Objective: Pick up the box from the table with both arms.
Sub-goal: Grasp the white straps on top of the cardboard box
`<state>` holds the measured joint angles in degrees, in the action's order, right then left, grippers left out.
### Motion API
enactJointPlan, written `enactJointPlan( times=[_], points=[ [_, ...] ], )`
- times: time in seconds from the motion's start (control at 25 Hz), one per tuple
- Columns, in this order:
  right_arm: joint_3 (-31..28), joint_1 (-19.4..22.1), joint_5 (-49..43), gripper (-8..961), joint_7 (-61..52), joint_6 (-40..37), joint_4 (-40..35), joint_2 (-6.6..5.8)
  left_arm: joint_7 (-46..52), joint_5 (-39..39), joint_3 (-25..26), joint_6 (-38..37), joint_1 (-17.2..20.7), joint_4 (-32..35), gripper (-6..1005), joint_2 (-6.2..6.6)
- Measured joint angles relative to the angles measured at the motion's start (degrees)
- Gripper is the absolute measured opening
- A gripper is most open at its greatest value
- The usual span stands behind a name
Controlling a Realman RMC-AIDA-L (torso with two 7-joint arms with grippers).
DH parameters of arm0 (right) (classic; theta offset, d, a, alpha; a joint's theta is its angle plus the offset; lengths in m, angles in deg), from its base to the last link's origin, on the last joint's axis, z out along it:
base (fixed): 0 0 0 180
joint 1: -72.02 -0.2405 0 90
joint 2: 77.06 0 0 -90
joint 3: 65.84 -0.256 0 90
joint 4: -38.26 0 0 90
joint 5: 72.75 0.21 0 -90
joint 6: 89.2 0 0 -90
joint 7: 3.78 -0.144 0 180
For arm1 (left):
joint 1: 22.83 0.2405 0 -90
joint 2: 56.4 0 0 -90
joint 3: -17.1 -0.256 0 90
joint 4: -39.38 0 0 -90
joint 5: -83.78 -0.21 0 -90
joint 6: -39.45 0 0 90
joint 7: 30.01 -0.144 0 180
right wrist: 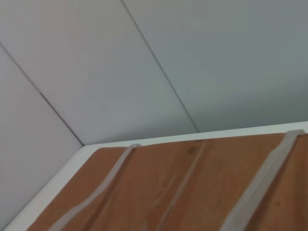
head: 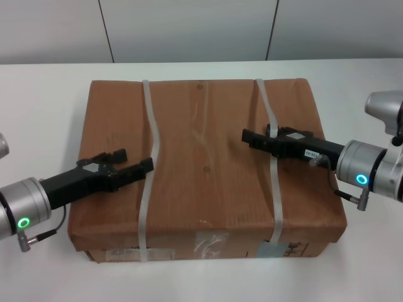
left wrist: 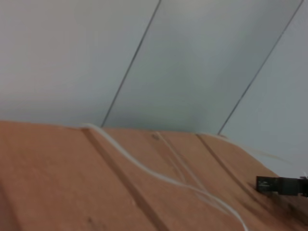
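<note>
The large brown paper-wrapped box point(head: 208, 182) lies flat on the white table point(head: 44, 107), with labels point(head: 211, 244) on its front side. Two whitish straps bind it, a left strap point(head: 153, 141) and a right strap point(head: 274, 195). My left gripper point(head: 137, 159) is open and empty, low over the box top, with its tips just left of the left strap. My right gripper point(head: 245, 136) reaches in from the right, low over the box top, and crosses the right strap. The box top also shows in the left wrist view point(left wrist: 72, 183) and in the right wrist view point(right wrist: 192, 192).
A grey panelled wall point(head: 189, 28) stands behind the table. Bare tabletop runs along the left, right and back of the box. The right gripper's tip shows far off in the left wrist view point(left wrist: 276, 185). The table edge shows in the right wrist view point(right wrist: 53, 197).
</note>
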<state>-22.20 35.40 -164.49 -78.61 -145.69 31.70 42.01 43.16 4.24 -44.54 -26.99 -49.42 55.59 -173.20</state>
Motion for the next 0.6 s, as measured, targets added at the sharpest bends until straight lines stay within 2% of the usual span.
enactJointPlan(
  times=[0.6],
  points=[
    [1.46, -5.13, -0.27, 816, 0.1, -0.47, 3.49, 0.02, 4.48, -0.12, -4.98, 0.04, -4.06, -1.11, 860, -0.25]
  ],
)
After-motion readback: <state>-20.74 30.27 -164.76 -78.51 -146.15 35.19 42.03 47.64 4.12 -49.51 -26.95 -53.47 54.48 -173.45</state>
